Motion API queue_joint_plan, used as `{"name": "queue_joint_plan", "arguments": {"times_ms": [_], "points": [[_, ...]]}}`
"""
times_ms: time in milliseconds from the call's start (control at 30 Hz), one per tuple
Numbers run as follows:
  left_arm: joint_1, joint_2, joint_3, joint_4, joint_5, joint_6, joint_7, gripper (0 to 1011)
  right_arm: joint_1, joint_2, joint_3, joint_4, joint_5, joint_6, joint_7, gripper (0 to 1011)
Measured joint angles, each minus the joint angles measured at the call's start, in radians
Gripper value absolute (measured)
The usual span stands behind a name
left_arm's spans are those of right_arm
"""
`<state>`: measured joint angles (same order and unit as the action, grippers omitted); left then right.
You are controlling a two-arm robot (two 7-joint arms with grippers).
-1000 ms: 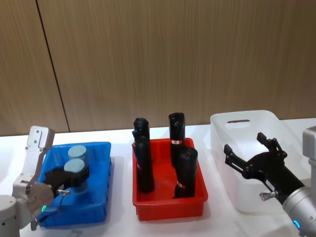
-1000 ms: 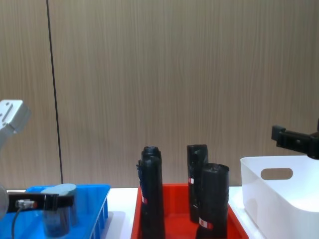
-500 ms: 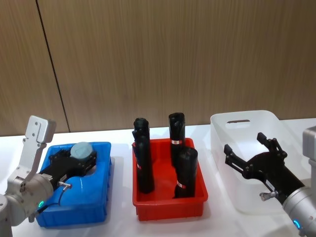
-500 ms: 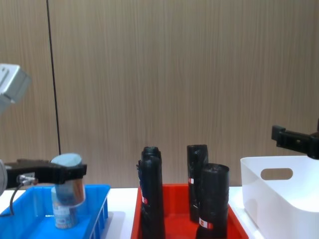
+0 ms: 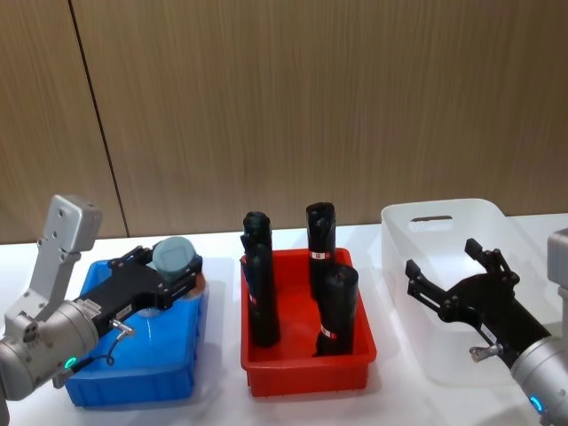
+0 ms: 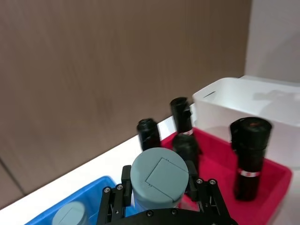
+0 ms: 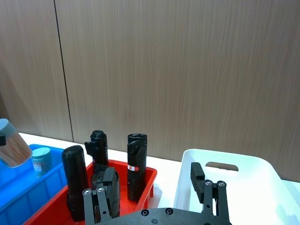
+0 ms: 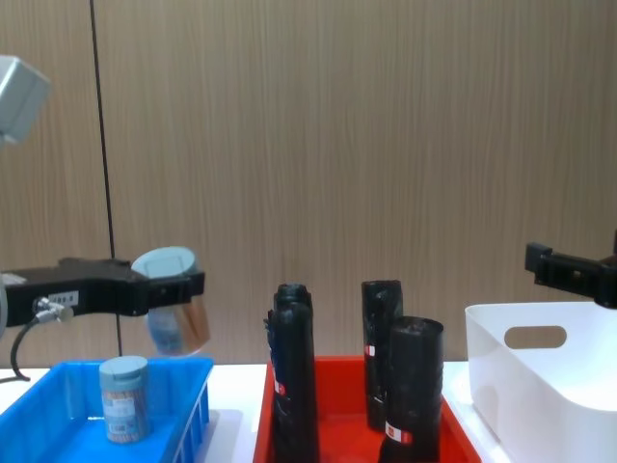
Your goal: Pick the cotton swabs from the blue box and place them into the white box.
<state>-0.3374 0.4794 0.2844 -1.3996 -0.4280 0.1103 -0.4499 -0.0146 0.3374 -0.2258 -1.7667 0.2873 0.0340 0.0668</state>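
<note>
My left gripper point(image 5: 171, 269) is shut on a jar of cotton swabs point(image 5: 174, 256) with a pale blue-grey lid. It holds the jar tilted in the air above the right rim of the blue box point(image 5: 133, 377). In the chest view the held jar point(image 8: 172, 311) hangs well above the crate. A second jar of cotton swabs point(image 8: 123, 397) stands upright inside the blue box. The white box point(image 5: 441, 216) stands at the far right. My right gripper point(image 5: 441, 259) hovers open in front of it, holding nothing.
A red tray point(image 5: 306, 374) stands between the two boxes and holds several tall black rolls point(image 5: 260, 293) with red-white labels, reaching well above its rim. A wooden wall closes the back. White tabletop shows in front of the boxes.
My left gripper has lifted one jar out of the blue box and carried it up and to the right. The other jar stays in the crate. The right arm has not moved.
</note>
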Motion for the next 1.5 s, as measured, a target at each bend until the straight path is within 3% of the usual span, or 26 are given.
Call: {"name": "queue_joint_plan", "arguments": {"times_ms": [533,1233,1500], "points": [[-0.008,0.016,-0.002,-0.019,-0.058,-0.057,-0.247,672,0.0,0.0,0.0,0.0,0.0,0.0,0.0,1002],[-0.074,-0.009,0.029,0.074,-0.117,-0.089,-0.6,672,0.0,0.0,0.0,0.0,0.0,0.0,0.0,1002],[-0.086,-0.012,0.037,0.092,-0.122,-0.088,-0.665,672,0.0,0.0,0.0,0.0,0.0,0.0,0.0,1001]]}}
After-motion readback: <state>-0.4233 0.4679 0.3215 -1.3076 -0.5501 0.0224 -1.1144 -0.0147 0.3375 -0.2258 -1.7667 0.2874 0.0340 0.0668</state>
